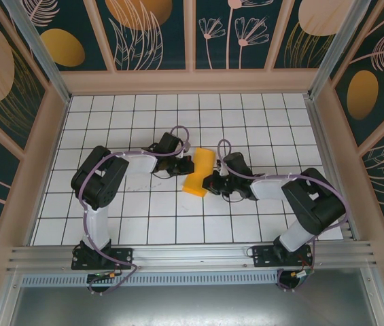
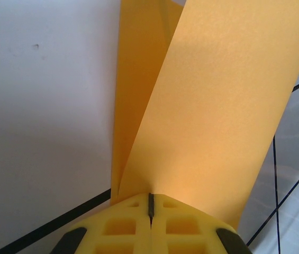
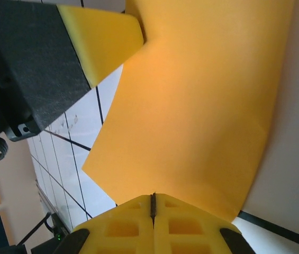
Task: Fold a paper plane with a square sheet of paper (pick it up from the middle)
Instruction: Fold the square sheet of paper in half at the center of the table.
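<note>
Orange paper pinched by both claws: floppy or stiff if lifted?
Likely floppy: the paper sheet bows open in a curve from the left claw. Probably light and crease-prone; it also bends away from the right claw.

The square sheet of paper runs off the top of both wrist views. Its pinched edges hide inside the left gripper and the right gripper. From above, its folds are too small to tell.

The hand sits at bottom centre, its yellow fingers pressed together on the paper. From them the paper rises in two bands, a narrow one to top centre and a wide one to the upper right. The white worktop lies behind, with black grid lines at lower left and right.
</note>
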